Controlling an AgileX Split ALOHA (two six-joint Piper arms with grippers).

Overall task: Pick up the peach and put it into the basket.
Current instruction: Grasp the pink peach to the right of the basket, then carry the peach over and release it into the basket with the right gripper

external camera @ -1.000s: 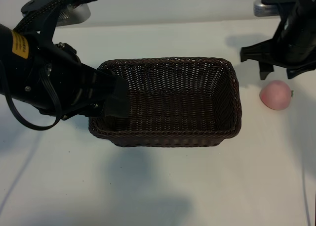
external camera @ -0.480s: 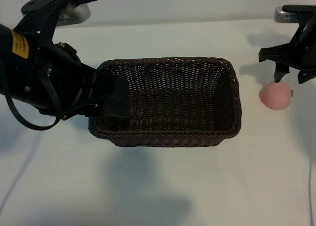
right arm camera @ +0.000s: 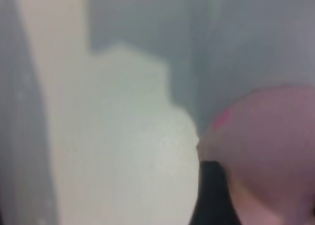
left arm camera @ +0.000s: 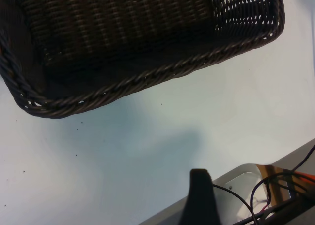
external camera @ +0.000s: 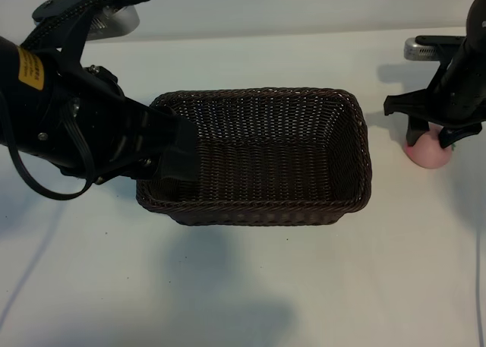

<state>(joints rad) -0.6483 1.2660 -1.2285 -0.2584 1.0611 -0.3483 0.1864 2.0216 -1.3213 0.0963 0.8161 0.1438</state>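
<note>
The dark brown wicker basket [external camera: 258,95] stands mid-table with nothing in it; the left wrist view shows its braided rim [left arm camera: 147,80]. The pale pink peach [external camera: 430,157] lies on the table just right of the basket. My right gripper [external camera: 430,136] is down over the peach, open, with a finger on either side. In the right wrist view the peach [right arm camera: 266,146] fills one side, and one dark fingertip [right arm camera: 212,195] rests against it. My left gripper [external camera: 178,156] sits at the basket's left end, open and holding nothing. Only one of its fingertips [left arm camera: 199,185] shows in its wrist view.
A silver housing [external camera: 114,20] sits at the back left and another [external camera: 421,49] at the back right behind the right arm. A pale metal bracket with wires [left arm camera: 256,185] shows past the table's edge in the left wrist view. White table [external camera: 243,286] stretches in front of the basket.
My right gripper has come down from behind onto the peach, and its jaws have narrowed around it. The left arm and the basket have not moved.
</note>
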